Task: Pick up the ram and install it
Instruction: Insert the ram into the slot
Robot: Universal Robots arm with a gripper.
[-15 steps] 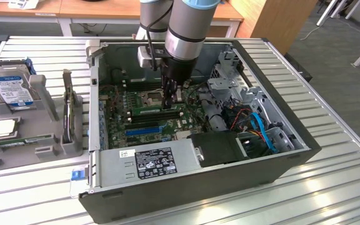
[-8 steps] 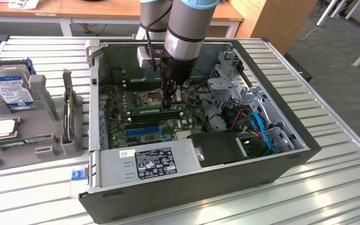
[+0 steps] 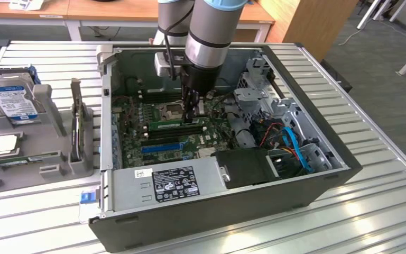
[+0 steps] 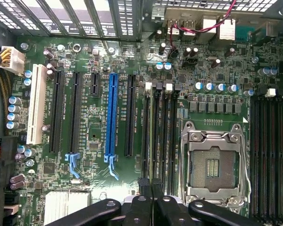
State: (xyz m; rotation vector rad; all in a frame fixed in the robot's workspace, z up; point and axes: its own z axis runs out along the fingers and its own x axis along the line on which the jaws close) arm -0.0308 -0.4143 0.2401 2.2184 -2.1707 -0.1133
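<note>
The ram [image 3: 173, 125] is a thin green stick standing on edge in one of the black slots [image 4: 165, 132] of the motherboard [image 3: 136, 135], inside the open computer case [image 3: 316, 132]. My gripper [image 3: 192, 112] reaches down into the case and hovers right over the ram's end nearest the exterior view's right. In the wrist view the gripper [image 4: 151, 190] has its black fingers [image 4: 142, 202] pressed together, pointing at the slots beside the empty processor socket [image 4: 212, 165]. Whether the tips touch the ram cannot be told.
A grey holder [image 3: 48, 114] at the exterior view's left carries a hard drive [image 3: 9, 98] with a blue label and a square silver chip [image 3: 2, 144]. Inside the case, a power supply [image 3: 182, 180], a metal drive cage [image 3: 259, 95] and blue cables [image 3: 295, 148] surround the board.
</note>
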